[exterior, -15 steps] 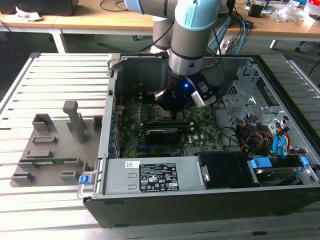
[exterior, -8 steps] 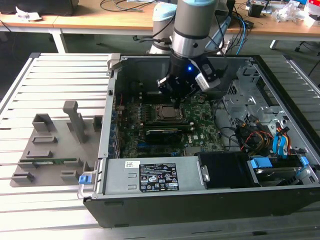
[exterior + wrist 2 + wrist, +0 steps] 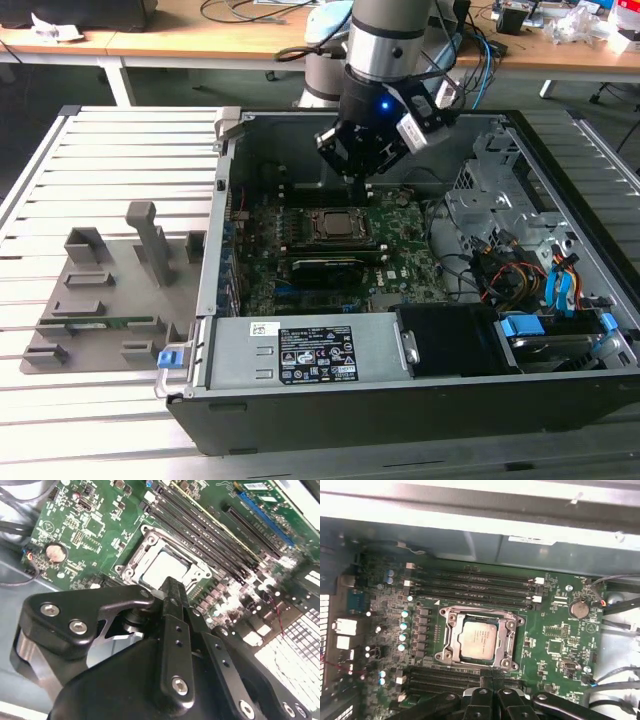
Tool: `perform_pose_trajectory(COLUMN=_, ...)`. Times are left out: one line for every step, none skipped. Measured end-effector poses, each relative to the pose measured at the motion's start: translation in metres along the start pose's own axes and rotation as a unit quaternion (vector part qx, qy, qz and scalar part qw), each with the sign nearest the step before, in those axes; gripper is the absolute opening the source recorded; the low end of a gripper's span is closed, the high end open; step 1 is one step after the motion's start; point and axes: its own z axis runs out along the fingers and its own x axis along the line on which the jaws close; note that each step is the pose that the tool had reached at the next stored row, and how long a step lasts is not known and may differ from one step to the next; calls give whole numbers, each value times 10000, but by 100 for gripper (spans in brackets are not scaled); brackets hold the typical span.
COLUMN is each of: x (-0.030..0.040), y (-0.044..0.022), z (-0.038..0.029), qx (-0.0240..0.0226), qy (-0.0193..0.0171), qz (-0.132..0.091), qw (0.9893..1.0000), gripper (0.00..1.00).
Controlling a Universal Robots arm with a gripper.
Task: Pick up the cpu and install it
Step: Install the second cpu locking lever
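The cpu (image 3: pixel 477 639), a silvery square chip, lies flat inside the metal socket frame (image 3: pixel 449 630) on the green motherboard (image 3: pixel 560 645). It also shows in the second wrist view as the cpu (image 3: pixel 165 567) and in the exterior view as the cpu (image 3: pixel 338 224). My gripper (image 3: pixel 357 178) hangs inside the open computer case, a little above the board and just behind the socket. Its black fingers (image 3: pixel 492 679) are shut together with nothing between them and do not touch the chip. In the second wrist view the gripper (image 3: pixel 172 587) covers the near edge of the socket.
The open case (image 3: pixel 300 350) lies on a slatted table. Black memory slots (image 3: pixel 470 587) flank the socket. A drive cage with orange and blue cables (image 3: pixel 520 270) fills the exterior view's right. A grey parts fixture (image 3: pixel 110 290) with a green memory stick (image 3: pixel 100 323) lies at its left.
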Motion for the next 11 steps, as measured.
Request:
perform_pose_trajectory(x=1, y=2, z=-43, qx=5, qy=0, qz=0, qw=10000, gripper=11)
perform_pose_trajectory(x=2, y=2, z=-66, qx=6, qy=0, qz=0, qw=10000, gripper=11)
perform_pose_trajectory(x=3, y=3, z=-92, qx=8, qy=1, qz=0, qw=10000, gripper=11)
perform_pose_trajectory(x=3, y=3, z=-110, qx=8, qy=1, qz=0, qw=10000, gripper=11)
perform_pose_trajectory(x=3, y=3, z=-115, qx=8, qy=0, qz=0, qw=10000, gripper=11)
perform_pose_trajectory(x=4, y=4, z=-116, qx=10, qy=0, qz=0, qw=10000, gripper=11)
perform_pose_trajectory(x=3, y=4, z=-116, qx=12, qy=1, qz=0, qw=10000, gripper=11)
perform_pose_trajectory(x=3, y=6, z=-116, qx=12, qy=1, qz=0, qw=10000, gripper=11)
perform_pose_trajectory(x=3, y=8, z=-116, qx=13, qy=1, qz=0, qw=10000, gripper=11)
perform_pose_trajectory(x=3, y=9, z=-116, qx=14, qy=1, qz=0, qw=10000, gripper=11)
perform_pose_trajectory(x=3, y=9, z=-116, qx=14, qy=1, qz=0, qw=10000, gripper=11)
